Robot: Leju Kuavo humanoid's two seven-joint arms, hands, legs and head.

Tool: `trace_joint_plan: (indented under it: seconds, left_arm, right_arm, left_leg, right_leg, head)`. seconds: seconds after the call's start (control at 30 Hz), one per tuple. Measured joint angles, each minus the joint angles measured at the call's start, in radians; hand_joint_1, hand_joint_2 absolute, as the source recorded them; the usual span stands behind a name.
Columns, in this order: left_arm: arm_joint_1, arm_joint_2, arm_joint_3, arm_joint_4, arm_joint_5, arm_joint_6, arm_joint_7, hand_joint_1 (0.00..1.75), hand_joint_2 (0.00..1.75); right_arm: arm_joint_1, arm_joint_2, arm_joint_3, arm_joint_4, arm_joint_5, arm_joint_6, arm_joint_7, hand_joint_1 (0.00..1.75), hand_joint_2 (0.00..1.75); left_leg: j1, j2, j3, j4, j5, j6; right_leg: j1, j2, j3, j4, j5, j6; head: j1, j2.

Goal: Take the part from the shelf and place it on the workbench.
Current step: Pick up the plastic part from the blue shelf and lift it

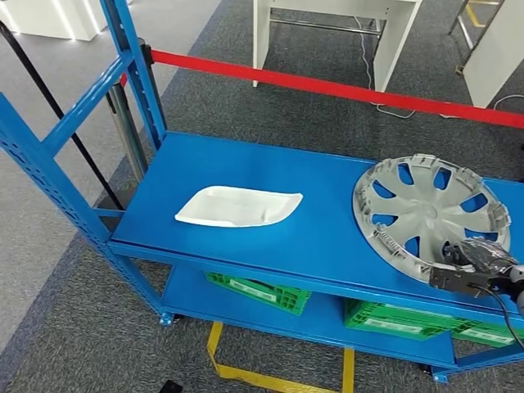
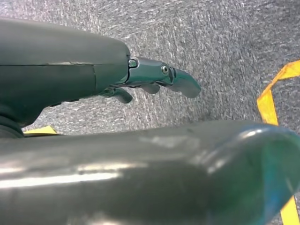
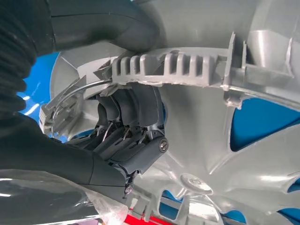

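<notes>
Where the right hand (image 3: 131, 136) meets the grey wheel cover (image 1: 431, 211), its dark fingers (image 3: 123, 110) curl under the ribbed rim while the thumb lies over the rim's other side, so the hand grips the cover at its near edge. The cover lies on the blue shelf (image 1: 247, 164), at the shelf's right end, its spoked face showing blue through the openings. Further along the shelf top, toward its middle and well apart from the cover, lies a white tray-like part (image 1: 237, 206). Green crates (image 1: 259, 292) sit on the shelf's lower level. The left hand (image 2: 155, 79) holds nothing, fingers loosely extended above grey carpet.
</notes>
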Motion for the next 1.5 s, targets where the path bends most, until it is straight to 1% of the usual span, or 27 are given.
trace_joint_plan:
  seconds: [0.07, 0.17, 0.2, 0.23, 0.27, 0.37, 0.43, 0.5, 0.57, 0.6, 0.67, 0.7, 0.73, 0.77, 0.8, 0.87, 0.9, 1.0, 1.07, 1.17, 1.23, 1.3, 1.33, 1.4, 1.43, 1.47, 1.5]
  left_arm:
    - [0.000, 0.000, 0.000, 0.000, 0.003, 0.002, -0.004, 0.00, 0.00]
    - [-0.001, 0.000, 0.000, 0.000, 0.006, 0.005, -0.007, 0.00, 0.00]
    - [0.000, 0.000, 0.000, 0.000, 0.008, 0.007, -0.008, 0.00, 0.00]
    - [0.001, 0.000, 0.000, 0.000, 0.010, 0.011, -0.010, 0.00, 0.00]
    - [0.002, 0.000, 0.000, 0.000, 0.012, 0.015, -0.012, 0.00, 0.00]
    - [0.002, -0.002, 0.000, 0.000, 0.027, 0.015, -0.032, 0.00, 0.00]
    - [0.003, -0.004, 0.001, 0.000, 0.043, 0.002, -0.049, 0.00, 0.00]
    - [0.005, -0.005, 0.002, 0.000, 0.053, -0.005, -0.066, 0.00, 0.00]
    - [0.006, -0.005, 0.004, 0.000, 0.061, -0.004, -0.086, 0.00, 0.00]
    - [0.006, -0.006, 0.004, 0.000, 0.064, -0.003, -0.094, 0.00, 0.00]
    - [0.007, -0.006, 0.006, 0.000, 0.069, 0.001, -0.101, 0.00, 0.00]
    - [0.008, -0.007, 0.006, 0.000, 0.070, 0.003, -0.103, 0.00, 0.00]
    - [0.009, -0.007, 0.007, 0.000, 0.070, 0.006, -0.105, 0.00, 0.00]
    - [0.010, -0.008, 0.007, 0.000, 0.071, 0.009, -0.106, 0.00, 0.00]
    - [0.010, -0.008, 0.008, 0.000, 0.071, 0.012, -0.107, 0.00, 0.00]
    - [0.009, -0.008, 0.008, 0.000, 0.071, 0.017, -0.109, 0.00, 0.00]
    - [0.008, -0.008, 0.008, 0.000, 0.071, 0.019, -0.110, 0.00, 0.00]
    - [0.008, -0.009, 0.008, 0.000, 0.072, 0.021, -0.111, 0.00, 0.00]
    - [0.008, -0.011, 0.008, 0.000, 0.072, 0.021, -0.111, 0.00, 0.00]
    - [0.006, -0.013, 0.008, 0.000, 0.072, 0.022, -0.112, 0.00, 0.00]
    - [0.006, -0.013, 0.008, 0.000, 0.072, 0.022, -0.112, 0.00, 0.00]
    - [0.006, -0.014, 0.008, 0.000, 0.072, 0.024, -0.112, 0.00, 0.00]
    - [0.006, -0.016, 0.008, 0.000, 0.070, 0.036, -0.112, 0.00, 0.44]
    - [0.005, -0.019, 0.008, 0.000, 0.064, 0.083, -0.122, 0.00, 1.31]
    - [0.005, -0.021, 0.008, 0.000, 0.061, 0.108, -0.129, 0.00, 1.75]
    - [0.004, -0.022, 0.008, 0.000, 0.058, 0.125, -0.136, 0.00, 1.75]
    - [0.004, -0.022, 0.008, 0.000, 0.058, 0.131, -0.139, 0.00, 1.75]
  right_arm:
    - [0.014, -0.003, -0.001, -0.004, 0.008, -0.032, 0.006, 1.75, 1.75]
    - [0.030, -0.004, -0.002, -0.013, 0.023, -0.066, 0.016, 1.75, 1.75]
    - [0.039, -0.004, -0.005, -0.019, 0.035, -0.084, 0.023, 1.75, 1.75]
    - [0.050, -0.004, -0.010, -0.030, 0.053, -0.108, 0.031, 1.75, 1.75]
    - [0.064, -0.005, -0.018, -0.046, 0.073, -0.133, 0.040, 1.75, 1.75]
    - [0.117, -0.017, -0.055, -0.120, 0.130, -0.191, 0.061, 1.75, 1.75]
    - [0.154, -0.031, -0.084, -0.175, 0.164, -0.213, 0.074, 1.75, 1.75]
    - [0.189, -0.045, -0.111, -0.221, 0.201, -0.236, 0.086, 1.75, 1.75]
    - [0.229, -0.057, -0.139, -0.268, 0.255, -0.273, 0.104, 1.75, 1.75]
    - [0.253, -0.061, -0.155, -0.294, 0.289, -0.295, 0.114, 1.75, 1.75]
    - [0.301, -0.067, -0.188, -0.346, 0.358, -0.337, 0.134, 1.75, 1.75]
    - [0.326, -0.068, -0.206, -0.373, 0.392, -0.353, 0.143, 1.75, 1.75]
    - [0.349, -0.069, -0.224, -0.401, 0.424, -0.368, 0.150, 1.75, 1.75]
    - [0.372, -0.071, -0.244, -0.429, 0.452, -0.381, 0.155, 1.75, 1.75]
    - [0.395, -0.072, -0.264, -0.458, 0.473, -0.393, 0.158, 1.75, 1.75]
    - [0.436, -0.074, -0.301, -0.509, 0.497, -0.412, 0.160, 1.75, 1.75]
    - [0.452, -0.075, -0.316, -0.529, 0.502, -0.418, 0.159, 1.75, 1.75]
    - [0.484, -0.080, -0.344, -0.569, 0.506, -0.424, 0.159, 1.75, 1.75]
    - [0.499, -0.085, -0.356, -0.587, 0.507, -0.425, 0.159, 1.75, 1.75]
    - [0.507, -0.090, -0.365, -0.597, 0.509, -0.427, 0.159, 1.75, 1.75]
    - [0.507, -0.090, -0.365, -0.597, 0.510, -0.427, 0.159, 1.75, 1.75]
    - [0.512, -0.091, -0.370, -0.600, 0.513, -0.436, 0.159, 1.75, 1.75]
    - [0.530, -0.091, -0.381, -0.612, 0.518, -0.450, 0.159, 1.75, 1.75]
    - [0.596, -0.087, -0.424, -0.664, 0.533, -0.500, 0.163, 1.75, 1.75]
    - [0.631, -0.083, -0.447, -0.696, 0.540, -0.527, 0.168, 1.75, 1.75]
    - [0.658, -0.078, -0.465, -0.724, 0.546, -0.547, 0.173, 1.75, 1.75]
    - [0.674, -0.074, -0.475, -0.742, 0.549, -0.556, 0.178, 1.75, 1.75]
  left_leg:
    - [0.000, 0.001, -0.001, -0.005, 0.005, 0.014]
    - [-0.005, 0.003, -0.006, -0.007, 0.009, 0.026]
    - [-0.007, 0.003, -0.007, -0.006, 0.009, 0.028]
    - [-0.008, 0.003, -0.007, -0.006, 0.008, 0.029]
    - [-0.008, 0.003, -0.005, -0.006, 0.008, 0.029]
    - [-0.010, 0.001, -0.002, -0.004, 0.004, 0.024]
    - [-0.013, -0.001, -0.005, -0.004, 0.004, 0.015]
    - [-0.013, -0.003, -0.006, -0.005, 0.005, 0.004]
    - [-0.012, -0.001, -0.014, 0.018, -0.014, -0.007]
    - [-0.012, 0.000, -0.030, 0.056, -0.039, -0.011]
    - [-0.011, 0.001, -0.086, 0.180, -0.101, -0.018]
    - [-0.010, 0.001, -0.113, 0.238, -0.121, -0.020]
    - [-0.010, 0.001, -0.128, 0.268, -0.123, -0.020]
    - [-0.010, 0.001, -0.126, 0.259, -0.105, -0.018]
    - [-0.011, 0.001, -0.107, 0.214, -0.071, -0.015]
    - [-0.014, 0.001, -0.050, 0.080, -0.003, -0.003]
    - [-0.016, 0.001, -0.029, 0.031, 0.013, 0.002]
    - [-0.023, 0.001, -0.018, -0.009, 0.014, 0.013]
    - [-0.021, 0.001, -0.015, -0.020, 0.020, 0.024]
    - [-0.018, 0.002, -0.013, -0.027, 0.025, 0.031]
    - [-0.018, 0.002, -0.013, -0.027, 0.025, 0.031]
    - [-0.018, 0.002, -0.013, -0.027, 0.025, 0.033]
    - [-0.018, 0.002, -0.013, -0.026, 0.023, 0.035]
    - [-0.015, -0.001, -0.015, -0.008, 0.010, 0.029]
    - [-0.015, -0.003, -0.018, 0.006, 0.001, 0.024]
    - [-0.017, -0.005, -0.022, 0.019, -0.007, 0.020]
    - [-0.020, -0.006, -0.025, 0.023, -0.009, 0.020]
  right_leg:
    - [-0.003, 0.000, -0.019, 0.031, -0.025, 0.007]
    - [-0.003, 0.000, -0.108, 0.213, -0.113, 0.009]
    - [-0.003, 0.000, -0.134, 0.267, -0.129, 0.009]
    - [-0.003, 0.000, -0.144, 0.287, -0.126, 0.008]
    - [-0.003, 0.000, -0.135, 0.269, -0.106, 0.006]
    - [-0.003, -0.001, -0.038, 0.077, -0.021, -0.002]
    - [0.000, 0.000, -0.003, 0.013, -0.012, -0.006]
    - [0.000, 0.000, -0.001, 0.009, -0.012, -0.013]
    - [-0.003, -0.002, 0.002, 0.004, -0.008, -0.023]
    - [-0.005, -0.004, 0.003, 0.002, -0.007, -0.029]
    - [-0.005, -0.007, 0.003, 0.002, -0.008, -0.035]
    - [-0.004, -0.007, 0.003, 0.003, -0.009, -0.036]
    - [-0.004, -0.008, 0.003, 0.003, -0.010, -0.037]
    - [-0.004, -0.007, 0.004, 0.004, -0.011, -0.037]
    - [-0.003, -0.007, 0.006, 0.004, -0.012, -0.036]
    - [-0.002, -0.005, 0.007, 0.006, -0.015, -0.033]
    - [-0.001, -0.005, 0.005, 0.007, -0.016, -0.030]
    - [-0.003, -0.004, -0.002, 0.006, -0.014, -0.012]
    - [-0.007, -0.003, -0.011, 0.019, -0.028, -0.003]
    - [-0.009, -0.002, -0.034, 0.060, -0.061, 0.001]
    - [-0.009, -0.002, -0.035, 0.063, -0.062, 0.001]
    - [-0.009, -0.002, -0.062, 0.120, -0.089, 0.003]
    - [-0.012, -0.001, -0.089, 0.174, -0.102, 0.011]
    - [-0.030, -0.002, -0.079, 0.142, -0.068, 0.046]
    - [-0.039, -0.001, -0.060, 0.099, -0.041, 0.052]
    - [-0.044, 0.001, -0.030, 0.040, -0.018, 0.052]
    - [-0.042, 0.003, -0.028, 0.039, -0.026, 0.042]
  head:
    - [0.003, 0.000]
    - [0.008, 0.000]
    - [0.008, 0.000]
    - [0.008, 0.000]
    - [0.008, 0.000]
    - [0.008, 0.000]
    - [0.007, 0.000]
    - [0.007, 0.000]
    - [0.005, 0.000]
    - [0.005, 0.000]
    - [0.003, 0.000]
    - [0.004, 0.000]
    - [0.004, 0.000]
    - [0.004, 0.000]
    - [0.004, 0.000]
    - [0.004, 0.000]
    - [0.004, 0.000]
    - [0.005, 0.000]
    - [0.006, 0.000]
    - [0.011, 0.000]
    - [0.011, 0.000]
    - [0.011, 0.000]
    - [0.011, 0.000]
    - [0.013, 0.000]
    - [0.015, 0.000]
    - [0.016, 0.000]
    - [0.015, 0.000]
